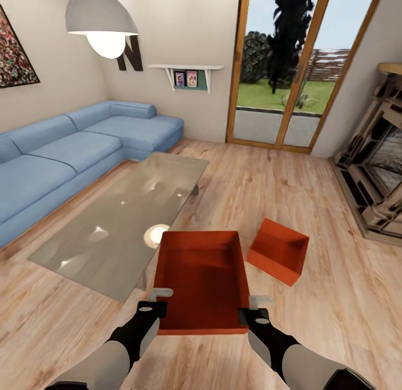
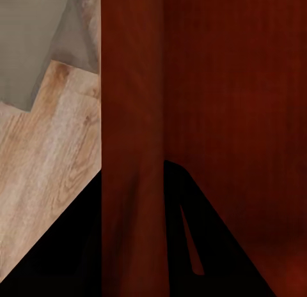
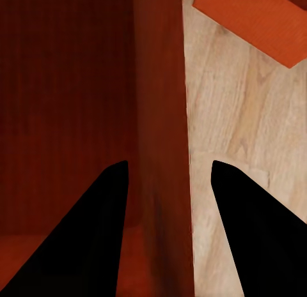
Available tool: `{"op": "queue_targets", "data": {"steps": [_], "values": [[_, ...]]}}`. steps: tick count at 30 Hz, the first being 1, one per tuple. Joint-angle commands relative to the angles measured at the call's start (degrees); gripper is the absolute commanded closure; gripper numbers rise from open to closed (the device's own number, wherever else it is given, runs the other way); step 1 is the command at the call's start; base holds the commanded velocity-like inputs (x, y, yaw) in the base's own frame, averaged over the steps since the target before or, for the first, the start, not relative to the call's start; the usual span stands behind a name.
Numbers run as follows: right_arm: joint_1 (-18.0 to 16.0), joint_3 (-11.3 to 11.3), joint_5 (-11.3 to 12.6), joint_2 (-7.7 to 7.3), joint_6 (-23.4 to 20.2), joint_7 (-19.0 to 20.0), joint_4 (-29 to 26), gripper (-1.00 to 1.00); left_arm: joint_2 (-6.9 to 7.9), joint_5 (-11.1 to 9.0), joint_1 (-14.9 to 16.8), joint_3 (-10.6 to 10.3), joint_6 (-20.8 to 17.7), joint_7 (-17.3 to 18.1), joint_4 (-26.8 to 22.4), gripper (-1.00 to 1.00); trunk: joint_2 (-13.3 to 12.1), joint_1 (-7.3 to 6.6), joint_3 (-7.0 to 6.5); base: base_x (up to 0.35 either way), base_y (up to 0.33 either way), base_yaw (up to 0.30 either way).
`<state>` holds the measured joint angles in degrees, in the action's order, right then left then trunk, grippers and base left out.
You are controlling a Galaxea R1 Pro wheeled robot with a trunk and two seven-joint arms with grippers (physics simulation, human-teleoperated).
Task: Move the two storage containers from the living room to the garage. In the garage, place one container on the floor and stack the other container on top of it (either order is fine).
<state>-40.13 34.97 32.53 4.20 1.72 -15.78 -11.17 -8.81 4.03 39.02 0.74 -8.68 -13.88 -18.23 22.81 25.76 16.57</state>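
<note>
Living room, light wood-plank floor (image 1: 312,172): an orange-red rectangular open-top storage bin (image 1: 202,278) is carried between both arms, just in front of the robot, its long axis running straight away from the head cam toward the glass-topped low bench (image 1: 125,211). The left hand (image 1: 154,305) straddles the near end of the bin's left wall, the right hand (image 1: 252,312) the near end of the right wall. Wrist views show one dark finger (image 3: 93,233) inside & one outside each thin wall, but only the left hand looks clamped on the rim; the right hand's fingers stand open around it.

The second, matching orange-red bin (image 1: 279,250) sits on the planks ahead & to the right of the held one, near but apart, turned at an angle; the right arm is the nearer to it.

Judgement: the coming move turns on the right hand closing too and both grips holding level, since they are only at the near end and the far end overhangs.

Hard to make out: whether the held bin's bottom clears the floor, as its base is hidden behind its own walls. Arms cut off at the frame's lower edge. The garage isn't in frame. A blue corner sofa (image 1: 67,155) and a carved fireplace (image 1: 379,166) flank the room.
</note>
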Motion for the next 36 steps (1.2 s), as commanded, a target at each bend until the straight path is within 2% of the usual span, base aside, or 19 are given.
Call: {"op": "queue_targets", "data": {"steps": [1, 36], "values": [[-0.03, -0.51, -0.01, -0.51, 0.31, -1.27, 0.01, 1.0, 0.02, 1.42, 0.08, 1.41, -0.55, -0.45, -0.14, 1.0, 0.11, 0.03, 0.09, 0.0, 0.0, 0.27], [-0.03, -0.51, 0.04, -0.51, 0.39, -1.27, 0.01, 1.0, 0.2, 1.42, 0.09, 1.36, -0.37, -0.45, -0.14, 1.0, 0.11, 0.03, 0.09, 0.0, 0.0, 0.27]]}}
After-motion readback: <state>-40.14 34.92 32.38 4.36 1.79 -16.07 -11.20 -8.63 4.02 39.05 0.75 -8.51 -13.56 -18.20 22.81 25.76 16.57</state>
